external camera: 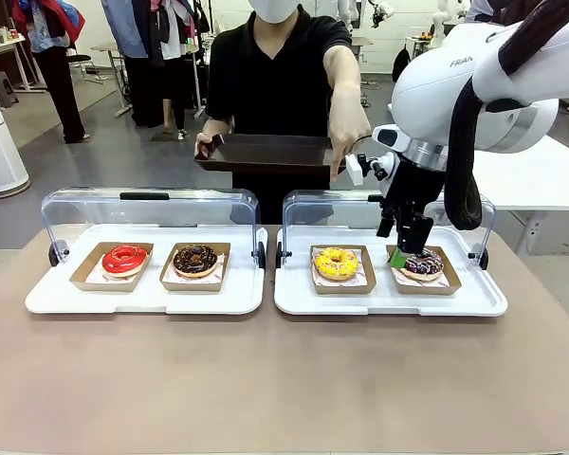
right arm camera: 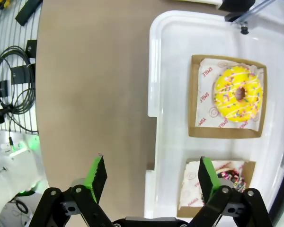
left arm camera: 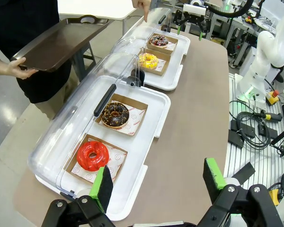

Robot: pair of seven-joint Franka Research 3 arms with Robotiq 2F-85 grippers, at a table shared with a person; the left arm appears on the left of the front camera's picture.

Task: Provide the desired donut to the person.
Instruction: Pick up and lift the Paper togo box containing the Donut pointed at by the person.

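Note:
Several donuts sit in brown card boxes on two white trays: a red one (external camera: 124,258), a chocolate one (external camera: 195,259), a yellow sprinkled one (external camera: 336,263) and a dark sprinkled one (external camera: 423,264). The person (external camera: 275,76) holds a dark serving tray (external camera: 266,152) in one hand and points a finger (external camera: 337,171) down toward the right white tray. My right gripper (external camera: 408,248) hangs open just above the dark sprinkled donut (right arm camera: 232,177), which lies beside one of its fingers (right arm camera: 206,177). My left gripper (left arm camera: 157,182) is open, held high, well away from the red donut (left arm camera: 92,156).
The left white tray (external camera: 142,299) and the right white tray (external camera: 389,301) each have a clear lid (external camera: 152,204) swung up at the back. Bare brown table (external camera: 284,379) stretches in front of the trays. Cables and another robot base (left arm camera: 255,75) stand off the table's side.

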